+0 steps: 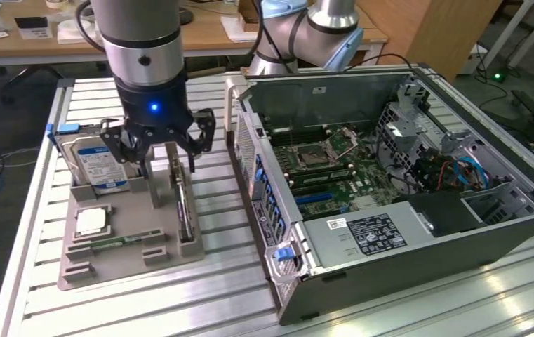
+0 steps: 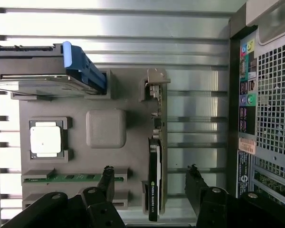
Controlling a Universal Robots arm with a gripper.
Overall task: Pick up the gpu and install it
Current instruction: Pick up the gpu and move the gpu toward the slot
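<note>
hovering over the gpu, the gripper has its fingers spread wide. there's one on each side of the card, and neither touches it as far as i can tell. the gpu stands on its long edge in a slot of the grey tray, on the side nearest the case. the fingers flank the end with the black cooler, and the bracket is at the other end.

handling-wise i'd guess it's light and stiff but fragile, being a bare board with small parts on it. best grab looks like a pinch across the flat faces, cooler on one side and the board's back on the other. i'd stay off the bracket and the connector edge. it's thin, so an off-centre squeeze could tip it in the slot.

around it: the hard drive stands at the tray's other side, and the cpu lies flat while the ram stick stands on edge. a grey post sits near the card, so that finger gets the tighter gap. the case lies open with the motherboard exposed.
</note>
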